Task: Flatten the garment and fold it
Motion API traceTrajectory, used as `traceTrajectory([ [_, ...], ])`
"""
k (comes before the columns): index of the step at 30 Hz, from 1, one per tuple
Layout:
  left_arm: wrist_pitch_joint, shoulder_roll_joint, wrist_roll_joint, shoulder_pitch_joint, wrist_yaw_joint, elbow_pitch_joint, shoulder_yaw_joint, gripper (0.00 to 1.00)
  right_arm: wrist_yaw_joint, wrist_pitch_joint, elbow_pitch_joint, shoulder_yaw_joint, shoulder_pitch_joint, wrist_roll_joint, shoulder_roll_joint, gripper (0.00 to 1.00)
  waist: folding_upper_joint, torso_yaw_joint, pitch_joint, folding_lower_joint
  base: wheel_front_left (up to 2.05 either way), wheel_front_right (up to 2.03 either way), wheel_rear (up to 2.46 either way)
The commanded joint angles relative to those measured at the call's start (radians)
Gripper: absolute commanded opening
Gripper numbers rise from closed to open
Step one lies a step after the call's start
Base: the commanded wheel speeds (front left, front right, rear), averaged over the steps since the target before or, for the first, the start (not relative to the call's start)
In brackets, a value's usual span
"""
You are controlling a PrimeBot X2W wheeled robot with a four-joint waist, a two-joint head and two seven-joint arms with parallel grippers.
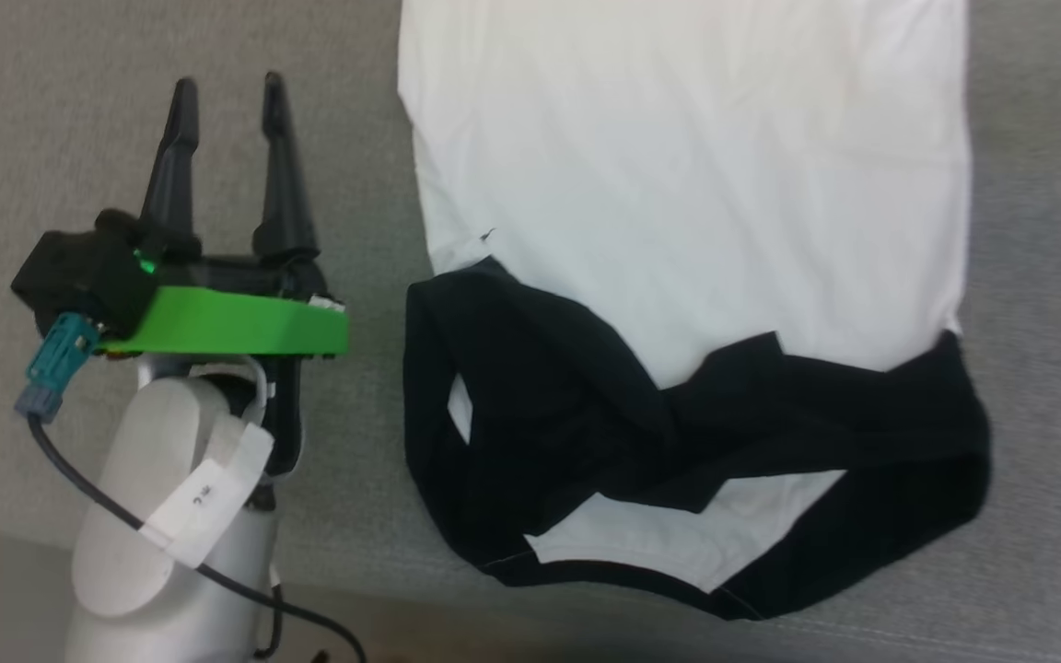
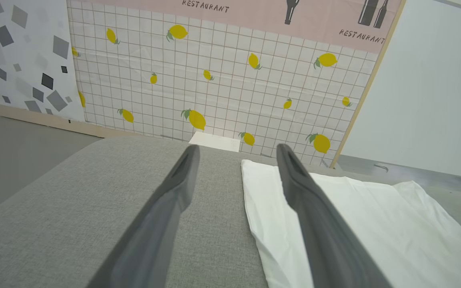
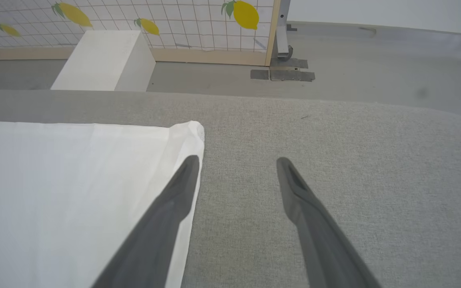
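Note:
The garment lies on the grey fabric surface, its white body spread flat toward the far side. Its black sleeves are bunched and folded across the near end. My left gripper hovers over bare surface to the left of the garment, fingers spread apart and empty. In the left wrist view the left gripper points along the white cloth's left edge. In the right wrist view my right gripper stands open and empty, its left finger over the right edge of the white cloth.
A lemon-patterned grid panel stands beyond the far edge of the surface, with a white box on the floor before it. Bare grey fabric stretches to the left and right of the garment.

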Motion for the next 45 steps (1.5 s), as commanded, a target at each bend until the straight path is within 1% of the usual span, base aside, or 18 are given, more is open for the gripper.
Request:
traceTrajectory([
  [1,-0.007,-0.012,0.023,-0.022,-0.014,-0.006,0.001,1.0,-0.002,0.019,0.015,0.001,-0.037,-0.032,-0.015,1.0,0.0,0.131,0.143,-0.0001,0.0,0.0,0.0],
  [4,-0.007,-0.039,0.045,-0.042,-0.033,-0.012,0.005,1.0,-0.002,0.061,0.044,0.003,-0.103,-0.094,-0.039,1.0,0.0,0.166,0.184,-0.0001,0.0,0.0,0.0],
  [6,-0.007,-0.059,0.056,-0.051,-0.047,-0.016,0.006,1.0,-0.002,0.091,0.054,0.023,-0.141,-0.133,-0.052,1.0,0.0,0.189,0.212,-0.0001,0.0,0.0,0.0],
  [12,-0.007,-0.098,0.079,-0.065,-0.082,-0.029,0.02,1.0,-0.002,0.142,0.088,0.101,-0.215,-0.178,-0.079,1.0,0.0,0.225,0.274,-0.0001,0.0,0.0,0.0],
  [19,-0.007,-0.127,0.093,-0.068,-0.107,-0.036,0.025,1.0,-0.002,0.199,0.105,0.123,-0.229,-0.248,-0.129,1.0,0.0,0.237,0.304,-0.0001,0.0,0.0,0.0],
  [24,-0.007,-0.136,0.094,-0.066,-0.121,-0.023,0.027,1.0,-0.002,0.249,0.107,0.096,-0.214,-0.246,-0.125,1.0,0.0,0.224,0.309,-0.0001,0.0,0.0,0.0],
  [25,-0.007,-0.137,0.095,-0.067,-0.123,-0.021,0.03,1.0,-0.002,0.26,0.106,0.087,-0.213,-0.245,-0.123,0.26,0.0,0.221,0.309,-0.0001,0.0,0.0,0.0],
  [26,-0.007,-0.138,0.096,-0.068,-0.125,-0.018,0.032,1.0,-0.002,0.264,0.099,0.079,-0.212,-0.242,-0.12,0.0,0.0,0.216,0.308,-0.0001,0.0,0.0,0.0],
  [29,-0.007,-0.139,0.101,-0.068,-0.129,-0.011,0.036,1.0,-0.002,0.255,0.079,0.065,-0.214,-0.238,-0.114,0.0,0.0,0.2,0.299,-0.0001,0.0,0.0,0.0],
  [33,-0.007,-0.14,0.093,-0.086,-0.143,0.003,0.045,1.0,-0.002,0.18,0.055,0.041,-0.231,-0.208,-0.089,0.0,0.0,0.172,0.272,-0.0001,0.0,0.0,0.0],
  [36,0.018,-0.116,0.066,-0.132,-0.16,0.021,0.049,1.0,-0.002,0.13,0.059,0.048,-0.246,-0.164,-0.06,0.0,0.0,0.136,0.253,-0.0001,0.0,0.0,0.0],
  [39,0.096,-0.077,0.03,-0.214,-0.171,0.036,0.059,1.0,-0.002,0.094,0.071,0.091,-0.248,-0.129,-0.051,0.0,0.0,0.093,0.239,-0.0001,0.0,0.0,0.0],
  [43,0.255,-0.013,-0.011,-0.381,-0.18,0.088,0.063,1.0,-0.002,0.054,0.079,0.15,-0.258,-0.069,-0.038,0.0,0.0,0.034,0.242,-0.0001,0.0,0.0,0.0],
  [45,0.346,0.019,-0.025,-0.488,-0.183,0.136,0.057,1.0,-0.002,0.034,0.079,0.179,-0.266,-0.03,-0.026,0.0,0.0,0.001,0.252,-0.0001,0.0,0.0,0.0],
])
